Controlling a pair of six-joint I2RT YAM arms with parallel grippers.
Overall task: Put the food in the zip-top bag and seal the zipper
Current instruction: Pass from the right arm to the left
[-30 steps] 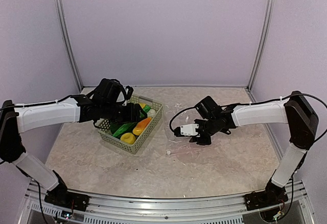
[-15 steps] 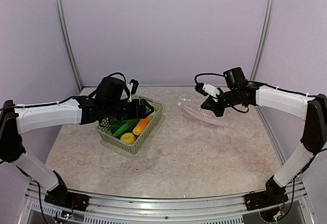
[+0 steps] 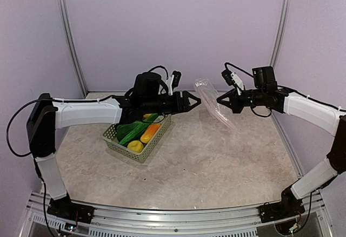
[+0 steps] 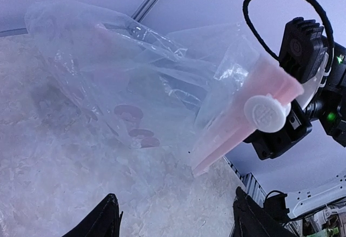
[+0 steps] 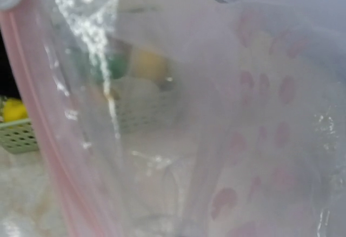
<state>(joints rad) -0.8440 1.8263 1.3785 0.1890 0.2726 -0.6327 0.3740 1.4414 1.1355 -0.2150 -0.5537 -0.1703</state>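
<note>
Top external: right end effector (image 3: 219, 100) is pinching zip-top bag (image 3: 208, 93) aloft, seemingly so spread left end effector (image 3: 194, 101) can open it.

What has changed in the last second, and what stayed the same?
The right gripper shut on the clear floppy plastic zip-top bag and lifted it off the table. The open left gripper moved from the pale green slatted basket rightward toward the bag. The toy food stayed in the basket.
</note>
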